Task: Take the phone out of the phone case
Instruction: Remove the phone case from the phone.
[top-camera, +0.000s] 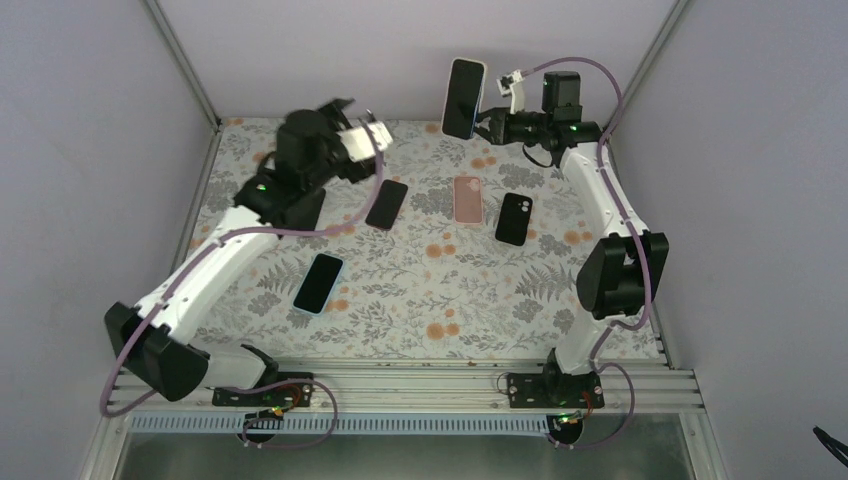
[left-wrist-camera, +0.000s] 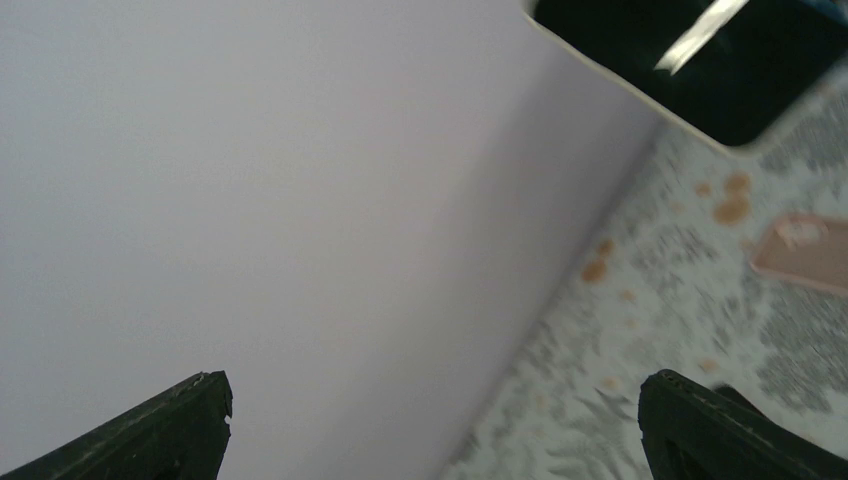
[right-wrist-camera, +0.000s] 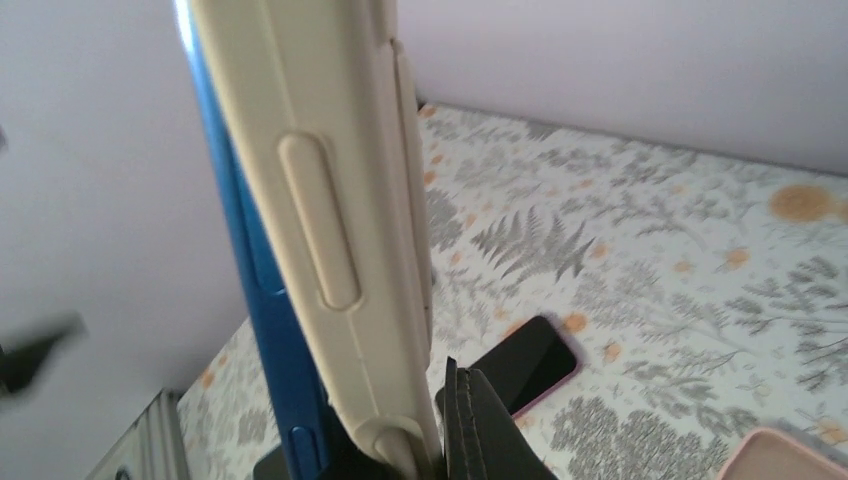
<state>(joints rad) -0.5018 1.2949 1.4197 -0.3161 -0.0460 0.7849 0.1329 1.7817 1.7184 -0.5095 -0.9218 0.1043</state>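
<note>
One phone (top-camera: 464, 97) in its case (right-wrist-camera: 330, 200), long axis upright, raised at the far middle; my right gripper (top-camera: 488, 121) clamps its lower end. To its left, my left gripper (left-wrist-camera: 440, 390), jaws wide, empty.

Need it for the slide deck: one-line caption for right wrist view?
Right gripper holds the cream phone case upright, blue phone edge showing along it, above the floral table; a dark phone lies beyond.
</note>
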